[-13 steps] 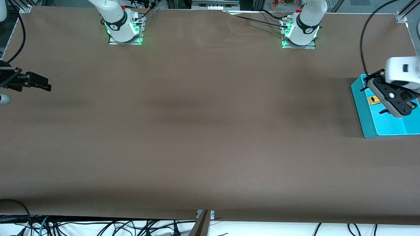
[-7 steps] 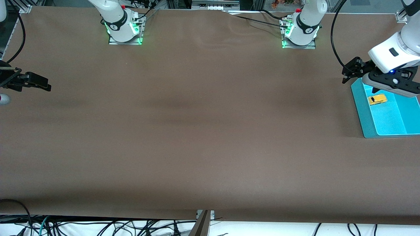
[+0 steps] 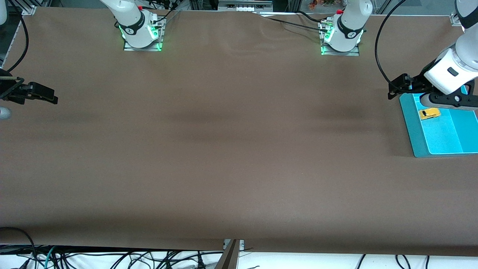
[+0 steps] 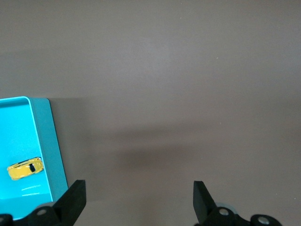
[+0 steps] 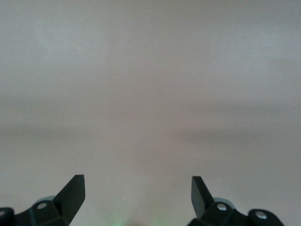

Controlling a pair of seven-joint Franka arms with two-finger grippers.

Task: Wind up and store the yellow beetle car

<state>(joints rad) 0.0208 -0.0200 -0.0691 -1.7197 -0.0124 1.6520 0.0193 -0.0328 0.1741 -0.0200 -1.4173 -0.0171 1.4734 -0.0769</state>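
Note:
The yellow beetle car (image 3: 429, 113) lies on its wheels in the teal bin (image 3: 409, 123) at the left arm's end of the table, near the bin's end farthest from the front camera. It also shows in the left wrist view (image 4: 25, 170), inside the bin (image 4: 51, 141). My left gripper (image 3: 446, 101) hangs beside the bin, over bare cloth. In its wrist view the left gripper (image 4: 138, 197) is open and empty. My right gripper (image 3: 50, 98) waits at the right arm's end of the table, and its wrist view shows it (image 5: 138, 195) open and empty over bare cloth.
A brown cloth (image 3: 231, 149) covers the table. The two arm bases (image 3: 142, 33) (image 3: 341, 37) stand along the edge farthest from the front camera. Loose cables (image 3: 112, 259) hang below the edge nearest to it.
My left gripper has drawn back toward the arm bases, leaving the car uncovered in the bin. The car and the right arm have not moved.

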